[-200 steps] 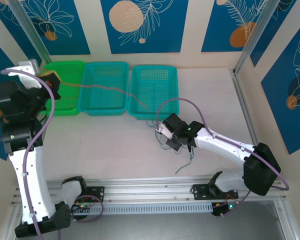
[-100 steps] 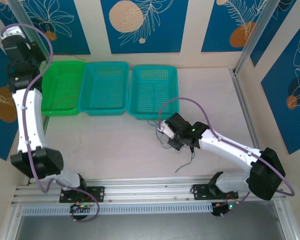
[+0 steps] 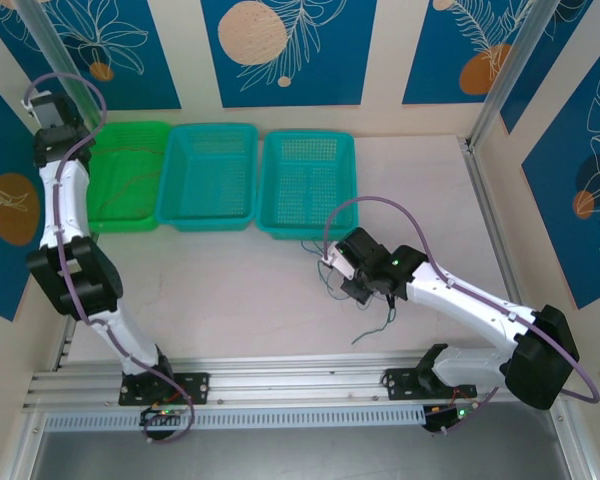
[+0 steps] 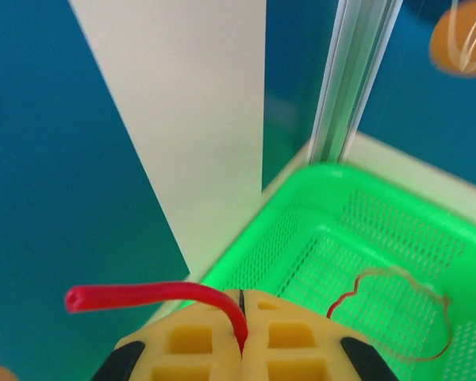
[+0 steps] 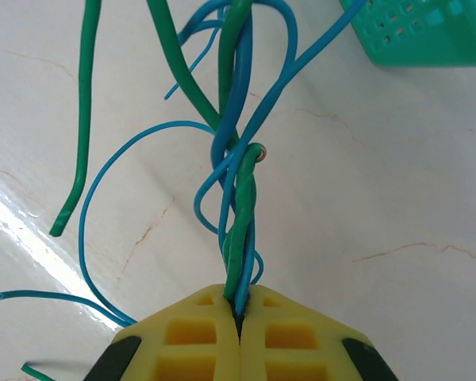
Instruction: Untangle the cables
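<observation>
While red cable (image 4: pixel 166 290) loops in basket (image 4: pixel 397 190), nr wall (image 4: pixel 182 119)

Red cable (image 4: pixel 143 292) curved; green cable (image 5: pixel 245 181) and blue cable (image 5: pixel 240 87) twisted together.

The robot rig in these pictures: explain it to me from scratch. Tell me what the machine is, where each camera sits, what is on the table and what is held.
This is a pair of white robot arms bolted at the near edge of a table, each ending in a two-finger gripper. The wide picture looks down from above and behind them; the two close-ups come from cameras on the wrists. Three baskets stand in a row at the far side: one green basket and two teal baskets. The left gripper, raised by the green basket's far corner, is shut on a red cable; a thin red loop lies inside that basket. The right gripper, low over the table, is shut on green and blue cables twisted together, with loose ends trailing nearby.
</observation>
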Available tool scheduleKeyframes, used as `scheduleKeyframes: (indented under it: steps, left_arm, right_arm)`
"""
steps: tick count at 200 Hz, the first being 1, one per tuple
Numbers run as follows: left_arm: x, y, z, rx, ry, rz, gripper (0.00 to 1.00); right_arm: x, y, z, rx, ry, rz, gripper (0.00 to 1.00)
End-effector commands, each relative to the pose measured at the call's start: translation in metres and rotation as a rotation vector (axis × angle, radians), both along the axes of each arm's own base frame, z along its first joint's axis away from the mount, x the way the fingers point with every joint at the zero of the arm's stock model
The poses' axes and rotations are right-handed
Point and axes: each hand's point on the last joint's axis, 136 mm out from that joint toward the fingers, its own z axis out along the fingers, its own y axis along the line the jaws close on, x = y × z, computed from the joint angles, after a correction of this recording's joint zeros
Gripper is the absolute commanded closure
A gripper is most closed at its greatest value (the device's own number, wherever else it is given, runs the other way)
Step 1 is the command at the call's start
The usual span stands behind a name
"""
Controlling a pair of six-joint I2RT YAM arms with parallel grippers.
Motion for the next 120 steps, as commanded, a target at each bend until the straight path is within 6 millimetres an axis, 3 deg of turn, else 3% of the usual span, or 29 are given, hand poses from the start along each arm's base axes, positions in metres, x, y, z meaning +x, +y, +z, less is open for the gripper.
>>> scheduleKeyframes:
  steps: [1, 41, 75, 95, 120]
  left_arm:
    - [0.0, -0.002, -0.06, -0.084, 0.132, -0.017, 0.99]
    - [-0.001, -0.019, -0.134, -0.113, 0.333, -0.094, 0.95]
    - [0.008, -0.047, -0.173, -0.164, 0.428, -0.183, 0.84]
    - [0.011, -0.053, -0.181, -0.183, 0.456, -0.204, 0.61]
    - [0.011, -0.054, -0.157, -0.159, 0.404, -0.207, 0.27]
  right_arm:
    - [-0.003, -0.004, 0.009, 0.008, -0.013, -0.017, 1.0]
    - [-0.002, 0.0, 0.015, 0.02, -0.025, -0.021, 1.0]
    - [-0.002, -0.001, 0.018, 0.011, -0.034, -0.026, 1.0]
    - [-0.004, -0.002, 0.02, 0.01, -0.038, -0.026, 1.0]
    - [-0.004, -0.003, 0.024, 0.02, -0.052, -0.026, 1.0]
